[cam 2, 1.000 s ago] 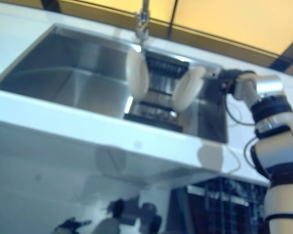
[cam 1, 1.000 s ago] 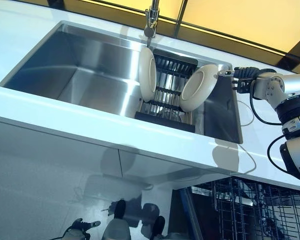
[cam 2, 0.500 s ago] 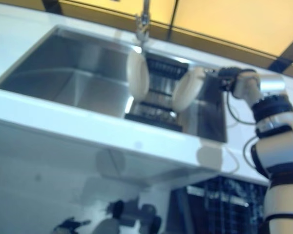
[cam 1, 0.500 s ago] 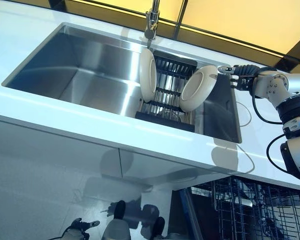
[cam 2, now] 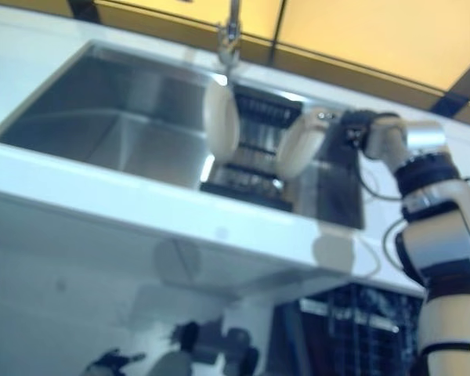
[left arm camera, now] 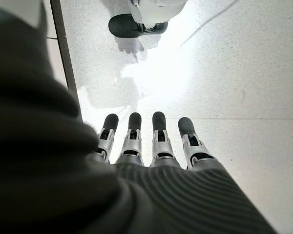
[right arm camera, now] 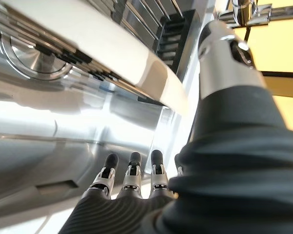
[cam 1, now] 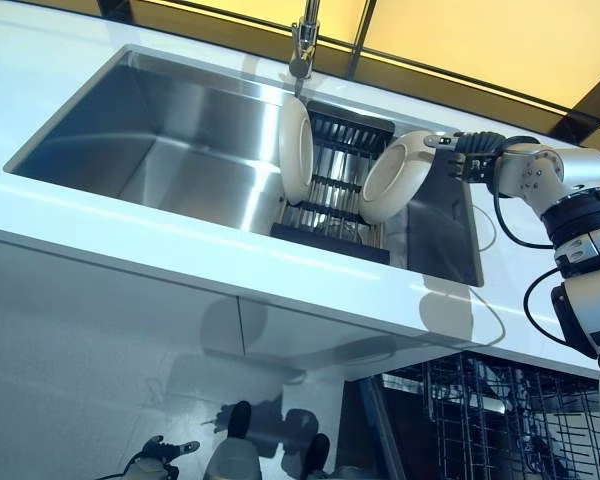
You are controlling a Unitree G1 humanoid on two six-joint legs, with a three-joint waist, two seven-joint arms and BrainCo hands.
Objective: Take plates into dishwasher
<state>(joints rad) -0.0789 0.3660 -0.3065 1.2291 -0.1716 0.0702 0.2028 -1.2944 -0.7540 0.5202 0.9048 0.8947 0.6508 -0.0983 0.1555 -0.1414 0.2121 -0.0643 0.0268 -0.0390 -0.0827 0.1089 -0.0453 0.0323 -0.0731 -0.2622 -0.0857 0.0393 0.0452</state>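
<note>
Left eye view: a white desk (cam 1: 130, 215) carries the steel sink (cam 1: 170, 130), where a dark rack (cam 1: 335, 200) holds two plates on edge. One plate (cam 1: 295, 148) stands upright under the tap; the tilted plate (cam 1: 397, 177) leans toward my right hand (cam 1: 470, 150), whose straight fingers reach its upper rim, thumb above, not yet closed on it. That plate lies just left of this hand. My left hand (left arm camera: 146, 141) hangs relaxed, empty, over the floor.

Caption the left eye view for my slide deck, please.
Right hand reaches the tilted plate in the sink rack.
</note>
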